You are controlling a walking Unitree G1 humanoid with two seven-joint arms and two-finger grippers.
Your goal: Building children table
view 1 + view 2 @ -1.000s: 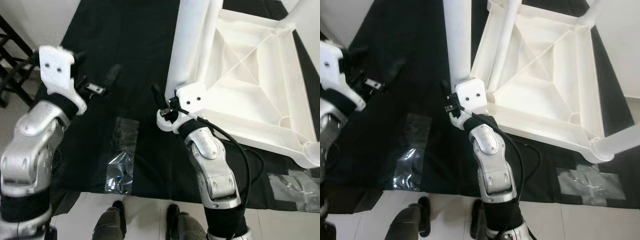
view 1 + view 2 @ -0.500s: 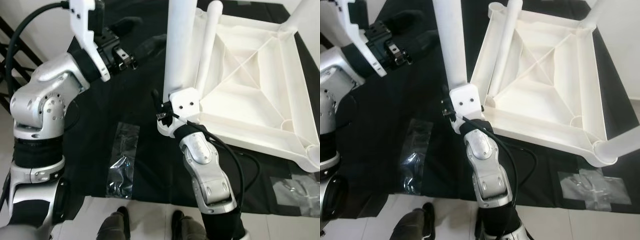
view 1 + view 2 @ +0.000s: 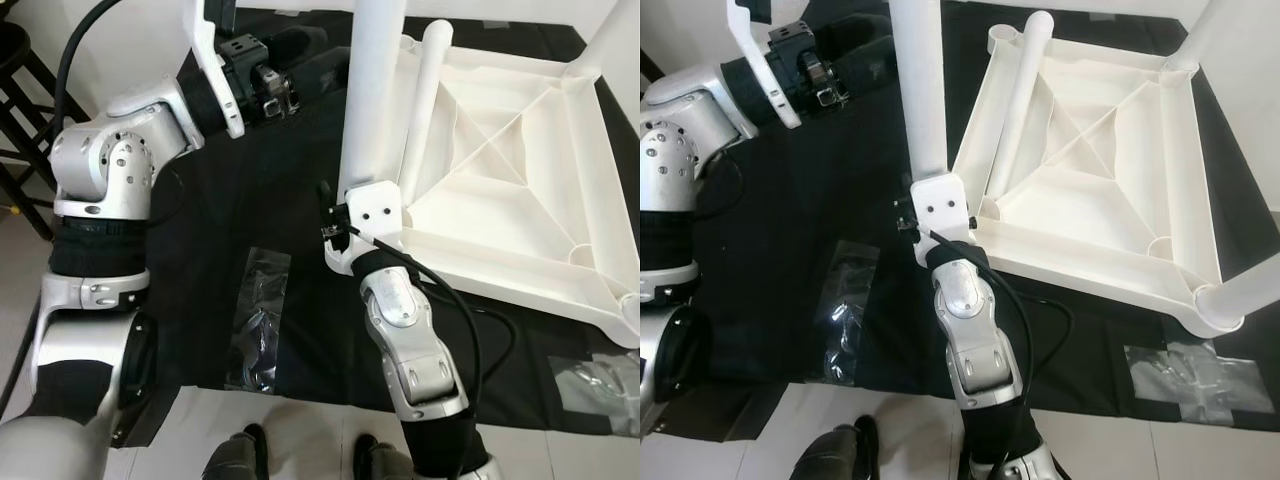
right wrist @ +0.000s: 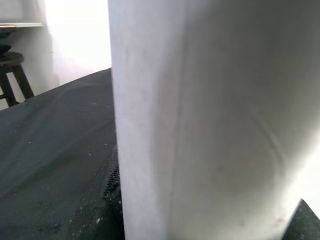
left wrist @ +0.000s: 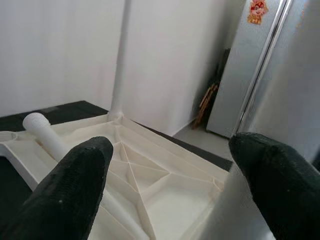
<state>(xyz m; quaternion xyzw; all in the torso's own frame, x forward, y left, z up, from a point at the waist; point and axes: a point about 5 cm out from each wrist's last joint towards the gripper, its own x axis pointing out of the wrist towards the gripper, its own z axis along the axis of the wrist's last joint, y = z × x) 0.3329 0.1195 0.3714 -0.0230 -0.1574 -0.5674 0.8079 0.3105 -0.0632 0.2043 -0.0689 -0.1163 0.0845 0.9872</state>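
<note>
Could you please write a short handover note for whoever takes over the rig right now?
Right gripper: shut on the upright white leg, low on the tube, at the near-left corner of the upturned tabletop.
Left gripper: open, raised near that leg's upper part, holding nothing.
Done: legs stand at the far-right and near-right corners.
Left: seat the held leg; a loose leg lies inside the frame and likely goes in the far-left socket.
</note>
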